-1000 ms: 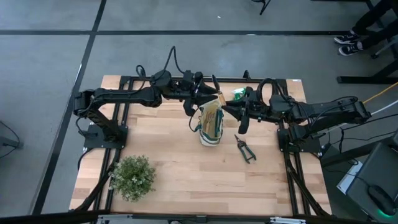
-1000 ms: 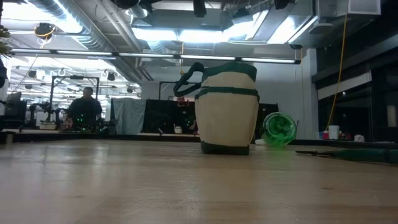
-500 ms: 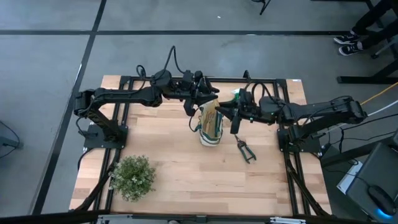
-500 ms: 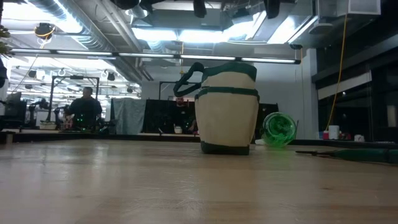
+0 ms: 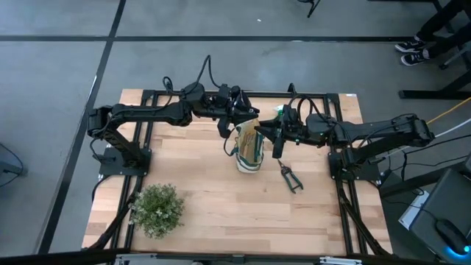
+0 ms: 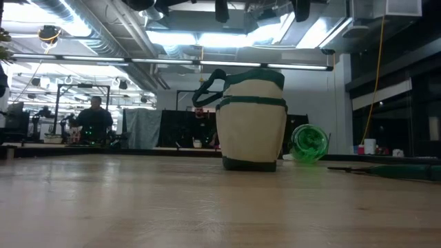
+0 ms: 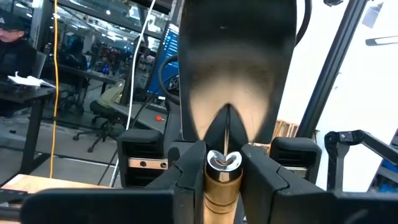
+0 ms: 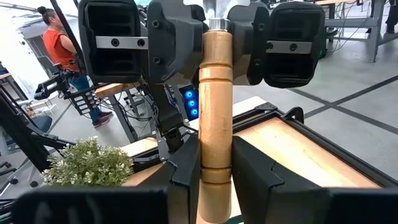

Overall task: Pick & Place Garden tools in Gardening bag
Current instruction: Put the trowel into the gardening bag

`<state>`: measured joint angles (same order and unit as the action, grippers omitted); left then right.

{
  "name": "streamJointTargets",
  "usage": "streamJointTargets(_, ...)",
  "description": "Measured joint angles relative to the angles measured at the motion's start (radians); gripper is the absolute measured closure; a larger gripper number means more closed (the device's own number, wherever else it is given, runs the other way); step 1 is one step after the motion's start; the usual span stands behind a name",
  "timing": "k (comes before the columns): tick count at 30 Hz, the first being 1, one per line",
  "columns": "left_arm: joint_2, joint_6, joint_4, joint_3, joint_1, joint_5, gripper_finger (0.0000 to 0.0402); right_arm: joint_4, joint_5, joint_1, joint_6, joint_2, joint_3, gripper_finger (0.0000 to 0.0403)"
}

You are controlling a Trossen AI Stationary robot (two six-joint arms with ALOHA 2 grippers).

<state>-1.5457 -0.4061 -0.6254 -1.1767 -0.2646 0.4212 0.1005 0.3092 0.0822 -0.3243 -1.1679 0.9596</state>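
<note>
The cream gardening bag (image 5: 250, 149) with green trim stands upright on the table; the low view shows it too (image 6: 251, 124). Above its far side my left gripper (image 5: 241, 114) and my right gripper (image 5: 266, 132) face each other, both shut on the trowel's wooden shaft (image 8: 215, 106). The trowel's blade (image 7: 233, 62) points up above my left gripper. The green spray bottle (image 5: 282, 112) lies on its side behind the bag. The dark pruning shears (image 5: 291, 177) lie flat to the bag's right. The rake is not in view. My left gripper pinches the wooden shaft right behind the metal ferrule (image 7: 222, 163) between its two fingers, coming level from the table's left, fingers across the shaft. My right gripper pinches the shaft's free end (image 8: 215, 177) between its two fingers (image 8: 186, 168), level from the table's right, also across the shaft. The trowel is clear of the table, roughly upright between them.
A bushy potted plant (image 5: 157, 208) stands near the front left of the table. Dark frame rails run along both sides of the wooden top (image 5: 199, 199). People and desks show in the room beyond the table.
My right gripper has gone toward the table's left, bringing the trowel to my left gripper above the bag, and has stayed there for the last half second. The bag, bottle and shears have not moved.
</note>
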Motion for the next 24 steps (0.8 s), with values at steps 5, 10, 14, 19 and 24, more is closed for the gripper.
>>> streamJointTargets(5, 0.000, 0.001, 0.001, 0.000, 0.000, 0.006, 0.0331, -0.004, -0.003, -0.006, 0.010, 0.000, 0.000, 0.0320)
streamJointTargets(10, 0.000, 0.002, 0.017, 0.000, -0.012, 0.016, 0.0329, -0.031, -0.006, -0.024, -0.001, 0.000, 0.000, 0.0293)
streamJointTargets(14, 0.000, 0.000, 0.053, 0.000, -0.035, 0.024, 0.0335, -0.056, 0.004, -0.032, -0.026, 0.001, 0.000, 0.0257)
streamJointTargets(19, 0.000, 0.006, 0.144, 0.000, -0.060, 0.031, 0.0332, -0.060, 0.011, -0.058, -0.027, 0.001, 0.000, 0.0213)
streamJointTargets(24, 0.006, 0.042, 0.232, 0.000, -0.080, 0.027, 0.0334, -0.074, 0.009, -0.109, -0.027, 0.001, 0.000, 0.0187)
